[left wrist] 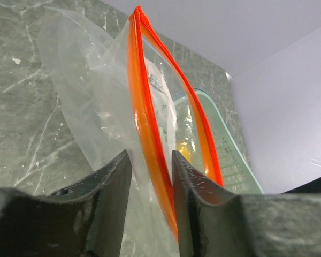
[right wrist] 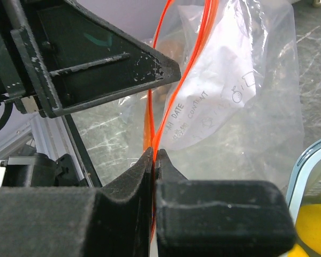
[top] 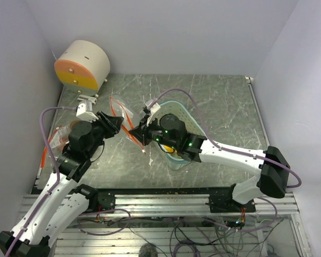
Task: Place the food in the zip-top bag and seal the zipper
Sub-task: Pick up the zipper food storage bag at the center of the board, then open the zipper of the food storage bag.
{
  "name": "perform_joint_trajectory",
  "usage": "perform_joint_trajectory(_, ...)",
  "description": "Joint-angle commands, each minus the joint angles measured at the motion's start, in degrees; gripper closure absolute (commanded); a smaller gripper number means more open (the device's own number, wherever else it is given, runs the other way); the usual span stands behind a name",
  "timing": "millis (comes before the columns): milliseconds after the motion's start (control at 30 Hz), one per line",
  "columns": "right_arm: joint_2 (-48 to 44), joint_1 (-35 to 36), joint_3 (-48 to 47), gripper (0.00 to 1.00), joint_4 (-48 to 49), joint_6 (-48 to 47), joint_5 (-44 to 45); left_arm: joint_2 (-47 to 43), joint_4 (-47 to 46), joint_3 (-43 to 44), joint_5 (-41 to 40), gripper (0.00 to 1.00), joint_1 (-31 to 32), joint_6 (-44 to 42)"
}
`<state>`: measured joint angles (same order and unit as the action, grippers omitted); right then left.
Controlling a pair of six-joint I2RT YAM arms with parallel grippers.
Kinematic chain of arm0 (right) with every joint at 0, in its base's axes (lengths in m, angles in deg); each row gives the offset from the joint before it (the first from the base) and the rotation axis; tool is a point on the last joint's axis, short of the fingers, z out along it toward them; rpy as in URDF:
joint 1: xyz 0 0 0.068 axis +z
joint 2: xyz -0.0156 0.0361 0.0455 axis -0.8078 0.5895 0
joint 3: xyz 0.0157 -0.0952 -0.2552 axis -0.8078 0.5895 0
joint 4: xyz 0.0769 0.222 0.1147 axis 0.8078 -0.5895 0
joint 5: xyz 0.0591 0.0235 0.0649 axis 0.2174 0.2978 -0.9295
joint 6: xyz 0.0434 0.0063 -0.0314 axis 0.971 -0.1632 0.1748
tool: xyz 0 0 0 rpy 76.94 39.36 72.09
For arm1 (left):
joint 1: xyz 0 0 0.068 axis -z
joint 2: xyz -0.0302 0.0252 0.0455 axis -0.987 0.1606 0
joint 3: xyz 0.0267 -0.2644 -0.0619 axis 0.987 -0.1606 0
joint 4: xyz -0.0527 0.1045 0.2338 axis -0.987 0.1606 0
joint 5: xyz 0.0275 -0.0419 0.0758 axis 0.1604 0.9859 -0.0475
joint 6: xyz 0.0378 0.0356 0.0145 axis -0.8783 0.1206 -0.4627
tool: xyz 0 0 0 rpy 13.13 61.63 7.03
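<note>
Right hand (right wrist: 153,156) clenched on zipper (left wrist: 140,107) of zip-top bag (left wrist: 85,91) — holds mouth upright. Left hand (left wrist: 150,160) unclenched, fingers (left wrist: 109,182) straddling one zipper strip — likely to spread mouth for food (right wrist: 314,227).

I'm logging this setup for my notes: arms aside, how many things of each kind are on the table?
Clear zip bag: 1
Light-blue basket: 1
Yellow fruit: 2 in view
Round cream-and-orange drum: 1
Total: 5
A half-hidden orange-edged thing at far left is not counted.
</note>
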<state>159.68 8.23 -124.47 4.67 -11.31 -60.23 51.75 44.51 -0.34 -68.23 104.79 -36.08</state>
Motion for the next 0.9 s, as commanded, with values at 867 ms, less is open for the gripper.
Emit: perform_joint_trajectory(867, 6.18, -2.63, -1.15, 0.94, -11.38, 2.96, 33.18, 2.60, 37.02, 20.09, -0.86, 0.93, -0.39, -19.96)
